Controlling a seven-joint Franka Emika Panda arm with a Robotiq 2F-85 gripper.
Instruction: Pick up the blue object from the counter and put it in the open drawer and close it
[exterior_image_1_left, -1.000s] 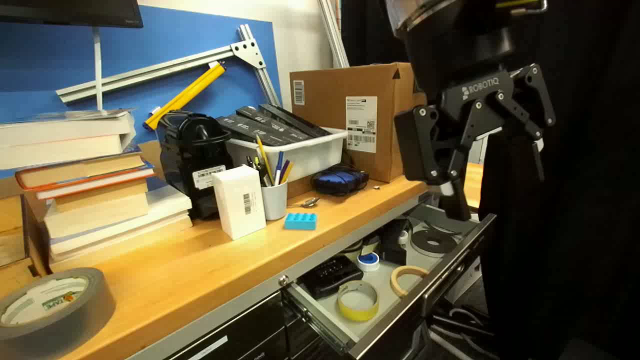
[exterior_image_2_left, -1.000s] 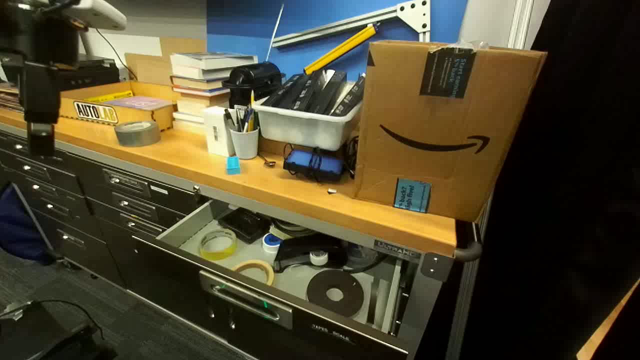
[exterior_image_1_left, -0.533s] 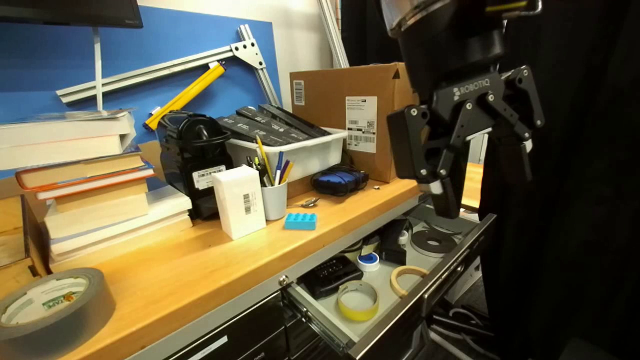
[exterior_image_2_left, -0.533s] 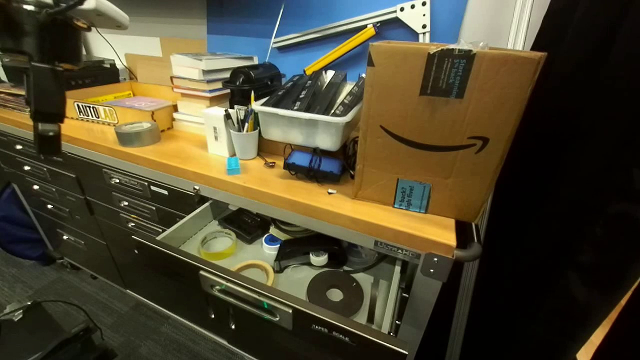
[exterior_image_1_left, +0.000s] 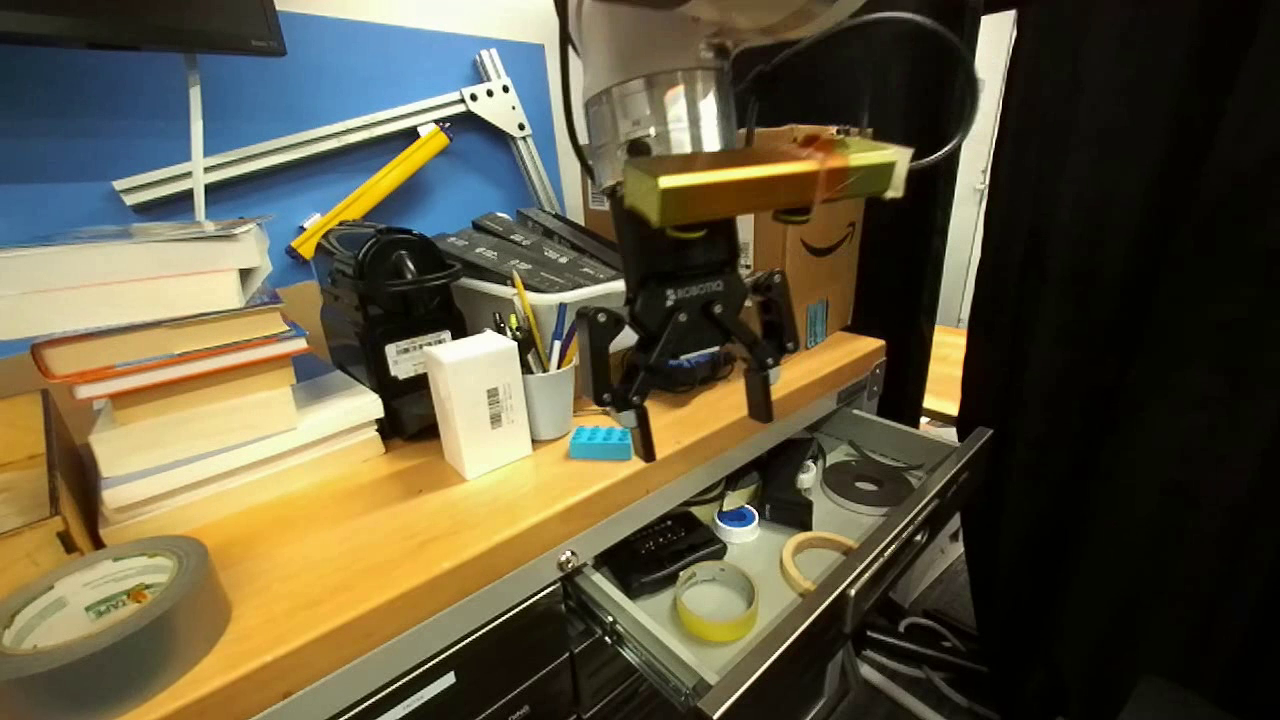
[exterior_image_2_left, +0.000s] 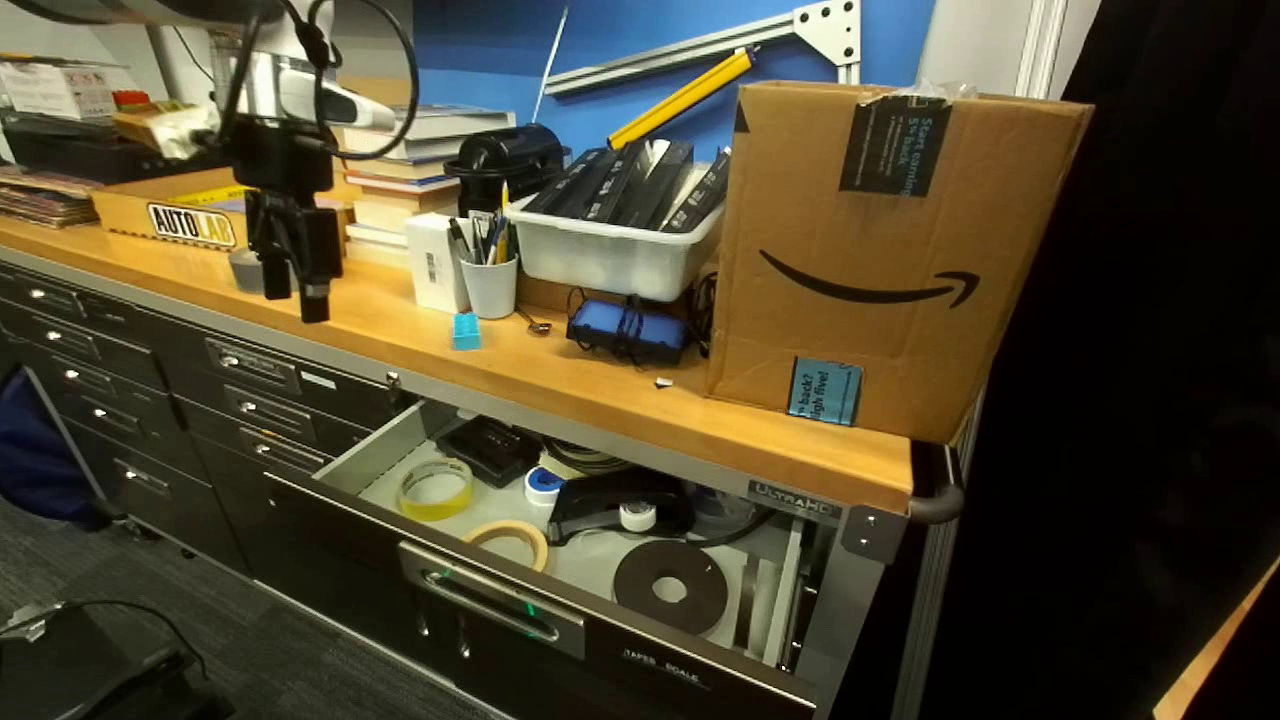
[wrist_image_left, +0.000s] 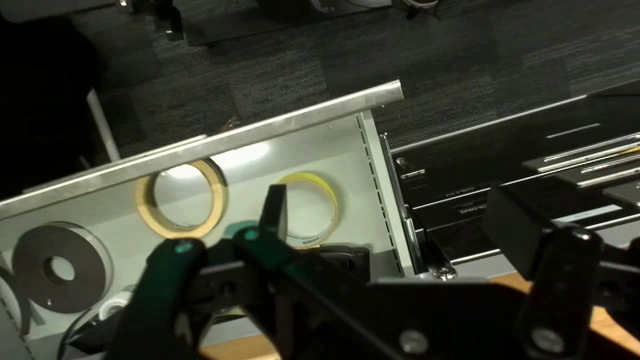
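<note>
The gripper (exterior_image_1_left: 703, 425) hangs in the air with its fingers (exterior_image_1_left: 760, 398) spread and nothing between them; the wrist view looks past them onto the open drawer (wrist_image_left: 300, 120), where rolls of tape (wrist_image_left: 219, 200) lie. This looks like the approach to the pick, with the putting-away and closing yet to come. The next move should bring the gripper over the counter (exterior_image_1_left: 400, 520) and down on the toy brick (exterior_image_1_left: 600, 443), a finger to each side, careful of the white box (exterior_image_1_left: 480, 400) and pen cup (exterior_image_1_left: 550, 402) near it. In an exterior view a fingertip (exterior_image_1_left: 644, 438) appears almost against the brick, but in an exterior view the brick (exterior_image_2_left: 466, 331) stands well apart from the gripper. The brick lies flat on the counter, studs up, in front of the pen cup: a small, bright blue oblong with straight sides that should give a firm hold.
</note>
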